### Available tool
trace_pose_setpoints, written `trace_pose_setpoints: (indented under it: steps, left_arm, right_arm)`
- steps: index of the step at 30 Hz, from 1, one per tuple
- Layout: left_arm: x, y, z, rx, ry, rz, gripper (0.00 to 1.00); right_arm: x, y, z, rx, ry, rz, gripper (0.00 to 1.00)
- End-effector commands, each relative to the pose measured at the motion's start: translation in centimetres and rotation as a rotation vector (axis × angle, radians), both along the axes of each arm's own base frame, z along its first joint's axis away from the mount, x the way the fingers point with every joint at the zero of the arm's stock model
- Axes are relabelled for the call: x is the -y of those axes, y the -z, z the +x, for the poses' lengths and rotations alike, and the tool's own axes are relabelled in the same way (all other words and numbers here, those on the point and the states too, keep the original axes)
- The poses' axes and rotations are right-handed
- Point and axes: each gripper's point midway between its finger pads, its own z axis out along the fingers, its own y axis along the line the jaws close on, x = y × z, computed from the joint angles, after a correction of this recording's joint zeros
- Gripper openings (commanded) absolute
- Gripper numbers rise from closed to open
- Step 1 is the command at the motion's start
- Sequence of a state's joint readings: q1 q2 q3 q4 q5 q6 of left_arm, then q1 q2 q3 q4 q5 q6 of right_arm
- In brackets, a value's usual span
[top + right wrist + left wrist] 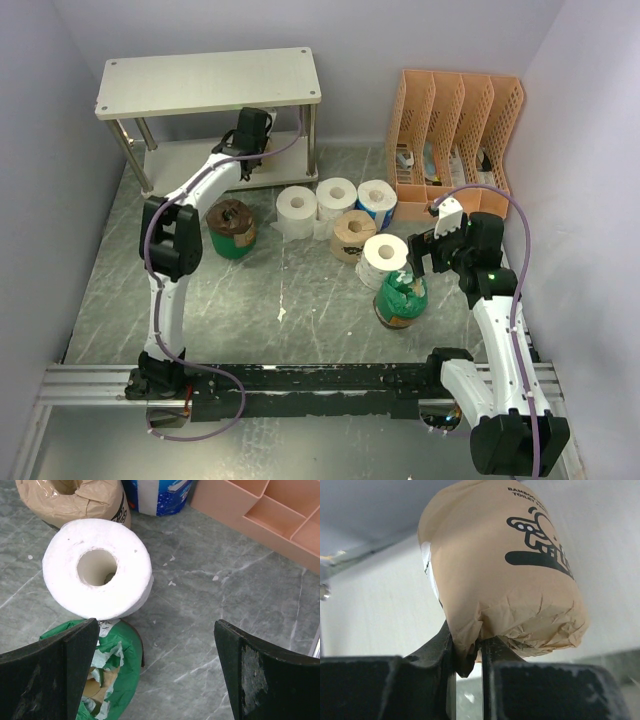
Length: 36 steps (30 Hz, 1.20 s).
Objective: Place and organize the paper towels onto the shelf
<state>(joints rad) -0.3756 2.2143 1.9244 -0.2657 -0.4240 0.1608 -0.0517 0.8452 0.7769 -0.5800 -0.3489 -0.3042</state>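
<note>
My left gripper [469, 647] is shut on a crumpled fold of the wrap of a tan paper towel roll [505, 575] with black print. In the top view it [250, 135] reaches under the top board of the shelf [210, 80], over the lower tier. My right gripper [156, 630] is open and holds nothing. It [420, 255] hovers beside a white roll [97, 570] and a green-wrapped roll [112, 680]. On the floor stand another green roll [232, 228], two white rolls [296, 208] [337, 193], a blue-printed roll [377, 200] and a tan roll [353, 232].
An orange slotted file organizer [460, 130] stands at the back right, close behind the blue-printed roll. Grey walls close in the marble-patterned floor on three sides. The shelf's silver legs [311, 140] stand near the left arm.
</note>
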Motion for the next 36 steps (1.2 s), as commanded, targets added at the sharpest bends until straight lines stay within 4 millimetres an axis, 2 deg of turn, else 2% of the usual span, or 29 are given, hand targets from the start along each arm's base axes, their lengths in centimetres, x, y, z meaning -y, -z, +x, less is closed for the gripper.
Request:
trace_pose_setpoints:
  steps: [1,8,14,18,21,30,33,36]
  left_arm:
    - [3.8,-2.2,-4.3,-0.169,0.052,-0.323,0.07]
    - [6.0,-5.2,-6.3,-0.303,0.107,-0.585,0.07]
    - [6.8,-8.7,-7.0,-0.287,0.098,-0.796,0.07]
    - [7.0,-10.1,-7.4,-0.257,0.046,-0.9,0.07]
    - [6.2,-11.0,-7.3,-0.222,-0.045,-0.946,0.07]
    - [2.3,-11.8,-7.1,-0.121,-0.501,-0.977,0.07]
    - [1.2,-11.9,-7.3,-0.069,-0.634,-1.049,0.07]
    - [1.3,-12.7,-7.1,-0.001,-0.657,-1.182,0.07]
  right_arm:
    - [0.1,-0.3,0.3,0.021,-0.002,-0.003,1.0]
    - [-0.1,-0.4,0.1,0.027,-0.014,-0.001,1.0]
    - [0.0,-0.8,0.0,0.044,-0.011,-0.001,1.0]
    - [0.0,-0.9,0.0,0.049,-0.012,-0.003,1.0]
    - [0.0,-1.0,-0.1,0.053,-0.011,-0.003,1.0]
    - [-0.1,-1.1,-0.1,0.055,-0.015,-0.003,1.0]
    - [-0.1,-1.1,-0.1,0.055,-0.015,-0.002,1.0]
    - [0.0,-1.1,-0.1,0.057,-0.014,-0.004,1.0]
